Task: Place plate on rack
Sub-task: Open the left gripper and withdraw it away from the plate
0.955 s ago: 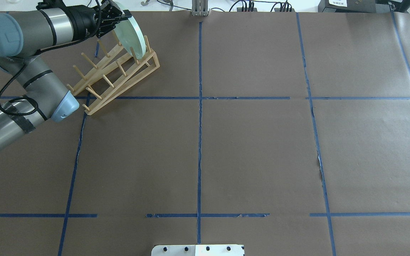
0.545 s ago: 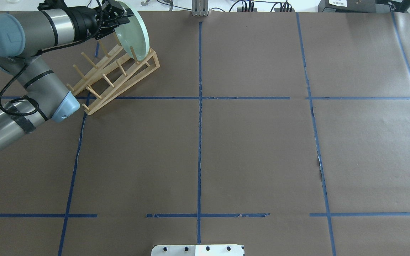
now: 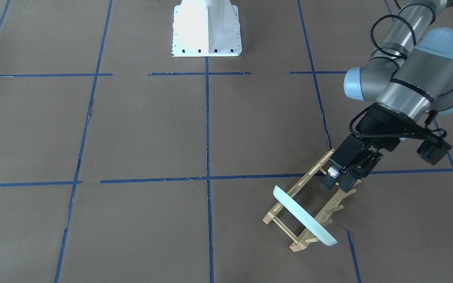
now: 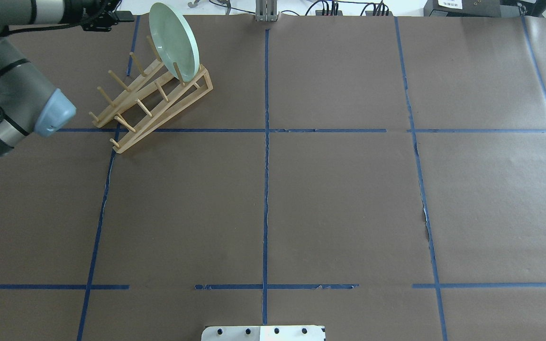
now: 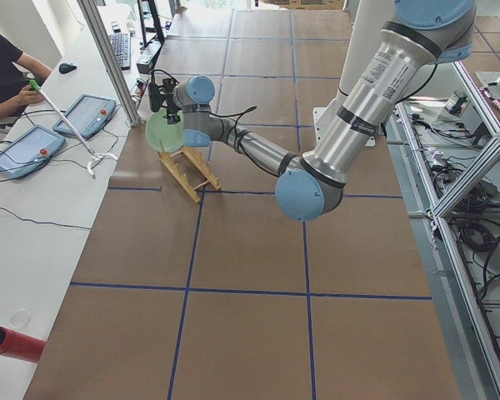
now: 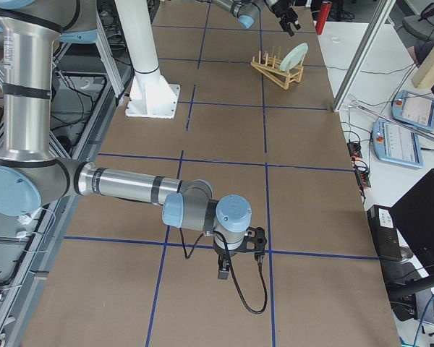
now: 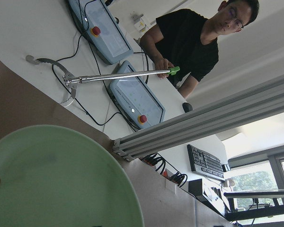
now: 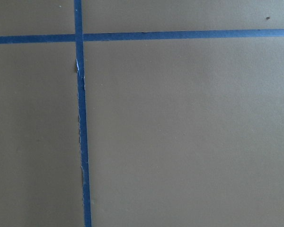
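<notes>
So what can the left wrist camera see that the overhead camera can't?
Only the left wrist view shows a man in a black shirt holding a long metal pole, plus control tablets and a keyboard. Only the overhead view shows the wooden rack, the blue tape lines and the left arm. Both show the green plate.

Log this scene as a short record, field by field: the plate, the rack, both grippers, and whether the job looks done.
plate: pale green, standing on edge between pegs at the rack's end farthest from the robot
rack: wooden, on the table, holding only the plate
left gripper: open, apart from the plate, holding nothing
right gripper: low over bare table, far from the rack; open or shut cannot be told
task status: plate looks placed
</notes>
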Robot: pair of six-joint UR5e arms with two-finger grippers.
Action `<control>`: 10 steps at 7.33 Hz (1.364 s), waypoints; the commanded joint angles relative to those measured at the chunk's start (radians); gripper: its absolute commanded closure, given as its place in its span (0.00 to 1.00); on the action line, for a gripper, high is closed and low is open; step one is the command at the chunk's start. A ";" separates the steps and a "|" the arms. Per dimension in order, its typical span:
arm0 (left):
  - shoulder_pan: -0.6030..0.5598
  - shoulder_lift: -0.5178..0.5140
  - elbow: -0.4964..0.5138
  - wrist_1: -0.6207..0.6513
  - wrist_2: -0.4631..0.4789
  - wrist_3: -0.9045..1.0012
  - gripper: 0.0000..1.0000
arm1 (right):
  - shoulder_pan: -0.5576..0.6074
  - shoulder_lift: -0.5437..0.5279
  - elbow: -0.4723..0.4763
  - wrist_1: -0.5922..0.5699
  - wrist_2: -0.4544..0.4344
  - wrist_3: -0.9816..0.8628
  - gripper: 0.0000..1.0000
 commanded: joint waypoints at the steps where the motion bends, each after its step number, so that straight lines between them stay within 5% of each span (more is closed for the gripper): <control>1: -0.149 0.096 -0.087 0.248 -0.226 0.268 0.00 | 0.000 0.000 0.001 0.000 0.000 0.000 0.00; 5: -0.275 0.283 -0.220 0.894 -0.226 1.270 0.00 | 0.000 0.000 -0.001 0.000 0.000 0.000 0.00; 8: -0.493 0.542 -0.215 0.932 -0.229 1.773 0.00 | 0.000 0.000 0.001 0.000 0.000 0.000 0.00; 10: -0.588 0.596 -0.198 1.156 -0.271 1.839 0.00 | 0.000 0.000 0.001 0.000 0.000 0.000 0.00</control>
